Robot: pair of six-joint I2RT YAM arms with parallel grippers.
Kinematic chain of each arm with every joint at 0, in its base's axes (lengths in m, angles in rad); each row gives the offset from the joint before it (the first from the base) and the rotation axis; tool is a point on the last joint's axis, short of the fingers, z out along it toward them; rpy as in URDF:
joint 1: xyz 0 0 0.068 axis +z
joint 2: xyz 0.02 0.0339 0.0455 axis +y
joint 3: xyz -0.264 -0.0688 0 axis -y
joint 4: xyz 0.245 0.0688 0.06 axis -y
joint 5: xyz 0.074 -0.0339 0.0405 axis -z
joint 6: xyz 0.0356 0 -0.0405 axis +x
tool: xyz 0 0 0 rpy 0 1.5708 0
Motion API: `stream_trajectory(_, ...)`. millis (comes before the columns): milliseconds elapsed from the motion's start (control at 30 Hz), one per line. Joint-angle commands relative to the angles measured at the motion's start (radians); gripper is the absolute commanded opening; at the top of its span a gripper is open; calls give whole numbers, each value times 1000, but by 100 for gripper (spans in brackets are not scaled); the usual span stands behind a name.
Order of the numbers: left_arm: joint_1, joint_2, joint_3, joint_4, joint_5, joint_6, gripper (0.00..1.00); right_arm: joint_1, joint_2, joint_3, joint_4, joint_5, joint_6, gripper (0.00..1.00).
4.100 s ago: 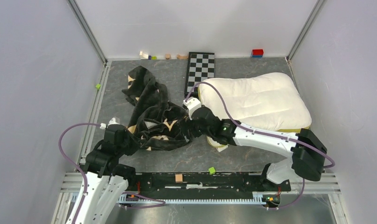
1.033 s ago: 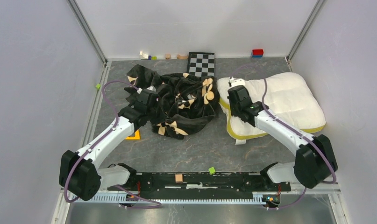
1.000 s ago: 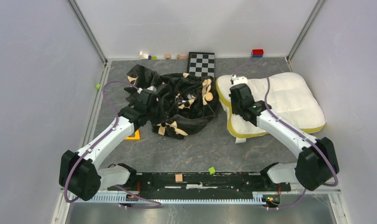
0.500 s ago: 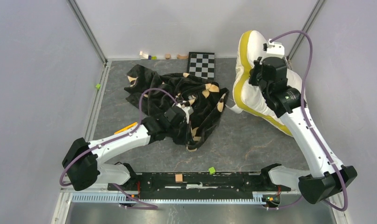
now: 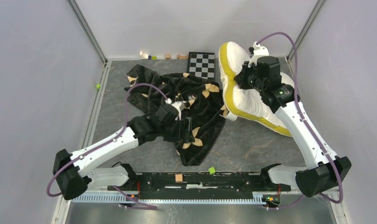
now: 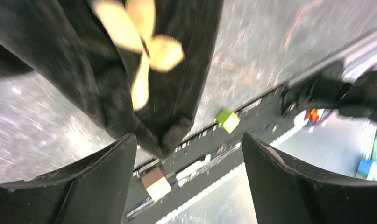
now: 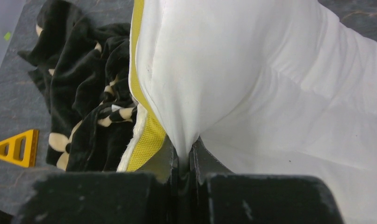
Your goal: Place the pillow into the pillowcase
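Note:
The cream-white pillow (image 5: 252,100) stands tilted up on edge at the back right, its yellow band (image 5: 227,79) facing left. My right gripper (image 5: 242,78) is shut on a pinch of the pillow's white cover (image 7: 252,93), just beside the yellow band (image 7: 151,137); the grip itself sits at the right gripper (image 7: 185,156). The black flower-print pillowcase (image 5: 195,121) lies crumpled mid-table, one end trailing toward the front. My left gripper (image 5: 176,108) hovers over it, open. In the left wrist view the left gripper (image 6: 188,140) has only a corner of the pillowcase (image 6: 130,79) below its gap, untouched.
A checkered board (image 5: 201,64) lies at the back beside the pillow. Small blocks (image 5: 146,56) line the back wall. A green cube (image 5: 212,170) and a tan block (image 5: 179,178) sit by the front rail. A yellow triangle (image 7: 16,147) lies left of the pillowcase.
The left gripper has opened and let go of the pillowcase, which now trails further toward the front. The right arm lifted the pillow off the table onto its edge and shifted it slightly left.

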Motion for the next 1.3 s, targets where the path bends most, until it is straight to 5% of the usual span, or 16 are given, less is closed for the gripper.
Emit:
stream_trajectory(0, 69, -19, 168, -81, -273, 54, 88, 22, -23, 1, 121, -163, -1, 0)
stream_trajectory(267, 328, 230, 261, 42, -273, 160, 80, 231, -79, -144, 246, -48, 107, 0)
stream_trajectory(500, 360, 493, 368, 102, -230, 201, 82, 336, -99, -283, 349, 38, 169, 1)
stream_trajectory(633, 416, 555, 379, 171, -219, 199, 75, 342, -121, -325, 348, 19, 132, 0)
stream_trajectory(767, 456, 603, 422, 188, -182, 227, 59, 371, -125, -275, 259, 15, 44, 0)
stream_trajectory(900, 492, 653, 470, 166, -121, 236, 28, 379, -145, -251, 243, -13, 29, 0)
stream_trajectory(1100, 501, 593, 435, 166, -92, 239, 7, 426, -90, -233, 233, -8, 22, 0)
stream_trajectory(1167, 500, 579, 420, 178, -70, 240, 32, 444, -79, -246, 258, -6, 29, 1)
stream_trajectory(1267, 501, 577, 417, 181, -31, 243, 49, 454, -69, -252, 261, 22, 38, 0)
